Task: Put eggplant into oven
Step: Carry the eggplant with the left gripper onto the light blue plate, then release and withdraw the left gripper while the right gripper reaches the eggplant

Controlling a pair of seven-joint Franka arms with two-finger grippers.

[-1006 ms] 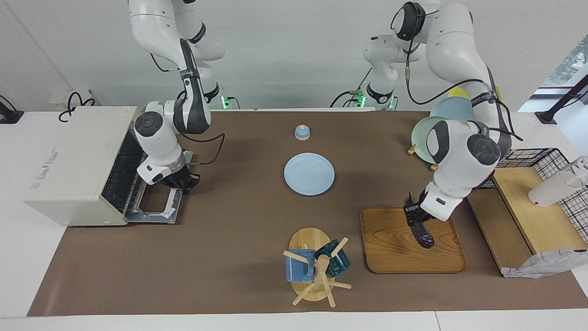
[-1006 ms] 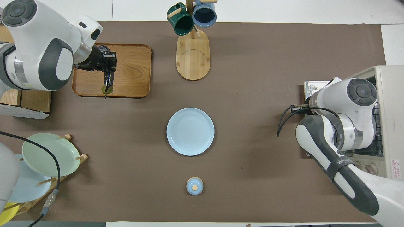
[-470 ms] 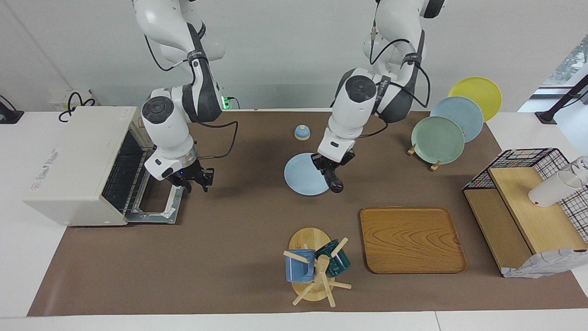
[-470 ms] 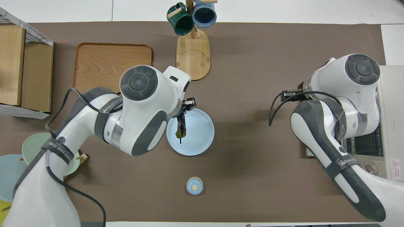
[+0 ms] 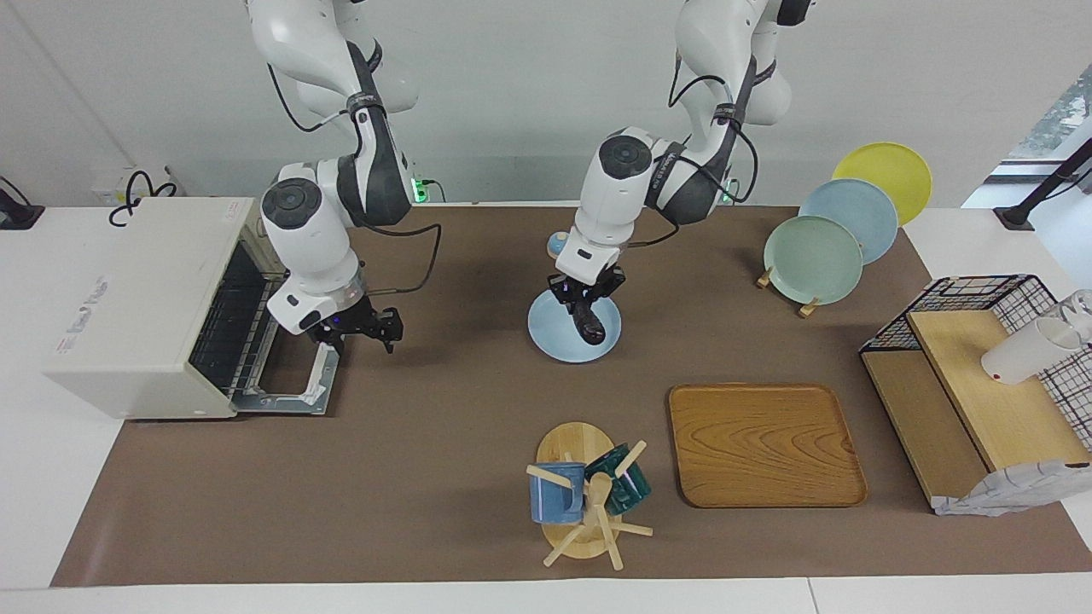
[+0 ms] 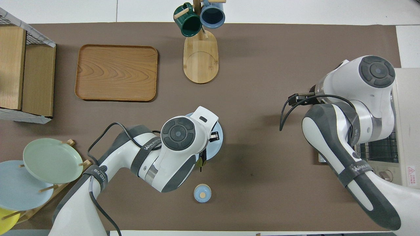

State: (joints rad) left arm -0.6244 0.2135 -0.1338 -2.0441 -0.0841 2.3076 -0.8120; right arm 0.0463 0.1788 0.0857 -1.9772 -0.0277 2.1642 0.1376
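My left gripper is shut on the eggplant, a dark purple-black piece that hangs down from the fingers over the light blue plate in the middle of the table. In the overhead view the arm hides the gripper, and only the eggplant's stem end and the plate's rim show. The cream-white oven stands at the right arm's end with its door dropped open and the wire rack showing. My right gripper is open and empty beside the open door.
A small blue lidded jar sits nearer to the robots than the plate. A wooden tray and a mug tree lie farther out. A rack of plates and a wire basket with wooden shelves stand at the left arm's end.
My left gripper carried the eggplant from over the wooden tray to over the light blue plate, toward the oven's end. My right gripper moved a little away from the oven door.
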